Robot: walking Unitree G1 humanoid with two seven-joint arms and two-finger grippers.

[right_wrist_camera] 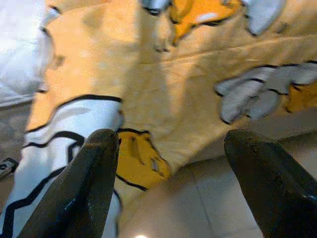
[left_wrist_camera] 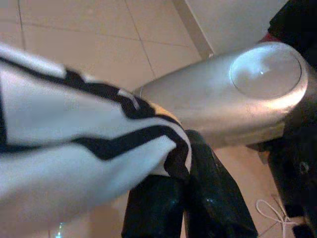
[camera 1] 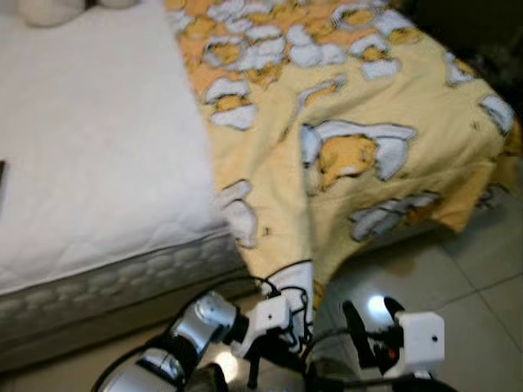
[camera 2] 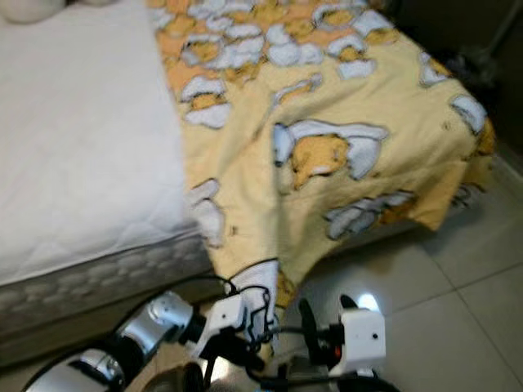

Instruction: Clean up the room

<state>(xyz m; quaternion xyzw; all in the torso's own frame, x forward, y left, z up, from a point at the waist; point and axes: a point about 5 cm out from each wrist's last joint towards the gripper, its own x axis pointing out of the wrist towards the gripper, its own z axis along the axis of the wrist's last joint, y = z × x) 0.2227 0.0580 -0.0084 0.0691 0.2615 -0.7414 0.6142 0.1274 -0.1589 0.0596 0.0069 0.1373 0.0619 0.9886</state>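
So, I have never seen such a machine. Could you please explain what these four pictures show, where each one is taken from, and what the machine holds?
This is a humanoid robot standing at a bed. The two wide pictures come from the two eyes of a camera on its head, looking down. They show a white mattress and a yellow cartoon-print blanket that covers one side of the bed and hangs over the edge toward the tiled floor.

The other two pictures come from cameras on the wrists, each looking along that arm's two black fingers.

The left gripper is shut on the blanket's hanging corner; its wrist view shows the black-outlined white cloth pinched between the fingers. The right gripper is open, beside that corner, holding nothing.
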